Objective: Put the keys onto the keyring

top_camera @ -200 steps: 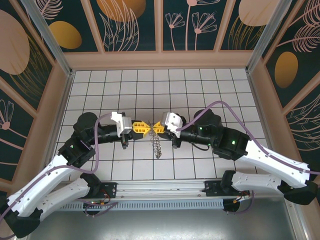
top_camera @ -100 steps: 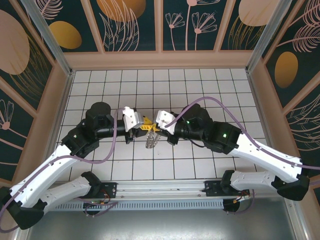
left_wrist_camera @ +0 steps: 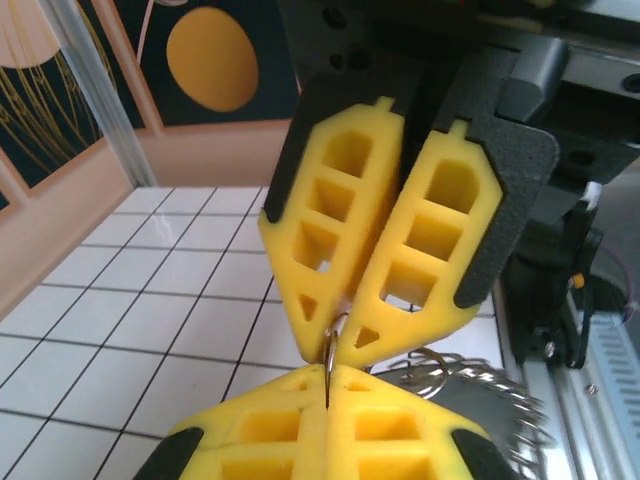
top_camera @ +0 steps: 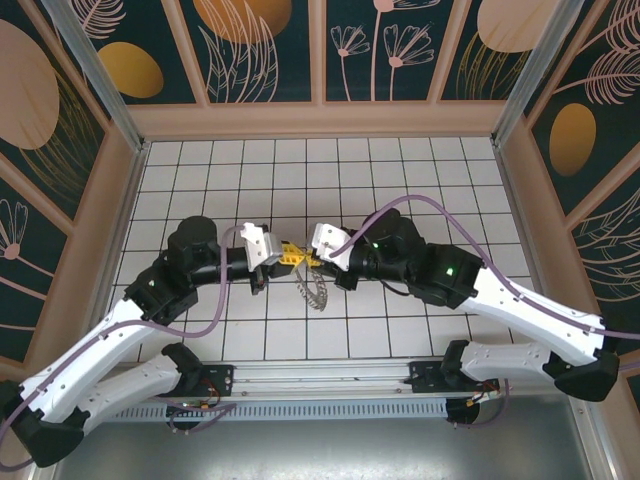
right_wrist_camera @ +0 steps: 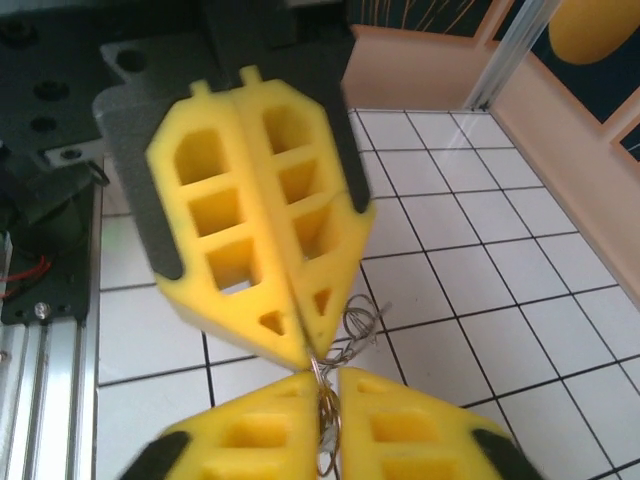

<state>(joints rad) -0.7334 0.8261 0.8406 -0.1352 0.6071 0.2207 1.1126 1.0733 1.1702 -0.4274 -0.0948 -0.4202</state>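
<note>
White tiles with dark grid lines cover the table (top_camera: pixel 400 170), which is walled in by panels painted with leaves and orange discs. From the lower left of the frame the left arm (top_camera: pixel 150 300) reaches toward the centre. Its elbow is now drawn back down and left from where it stood half a second ago. The left claw (top_camera: pixel 296 256) is closed tight, and in its wrist view a thin wire loop (left_wrist_camera: pixel 330 345) is nipped between its yellow pads. Tip to tip with it, just to the right, the right claw (top_camera: pixel 309 259) stands very narrow, with only a slit between its pads, and the same loop sits loose in that slit. The keyring (top_camera: pixel 316 291) hangs from the left claw's pinch, just below the claws and above the tiles. A second ago it dangled as a thin edge-on strip, and half a second ago it hung straight under the tips. Now it has swung to the lower right and tilted, so its scalloped rim shows. This suggests the two claws are working on the loop between them and the threading step is still under way. Whether a key already rides on the loop is too small to tell. The right arm (top_camera: pixel 500 300) runs off toward the lower right, about where it was half a second ago.
</note>
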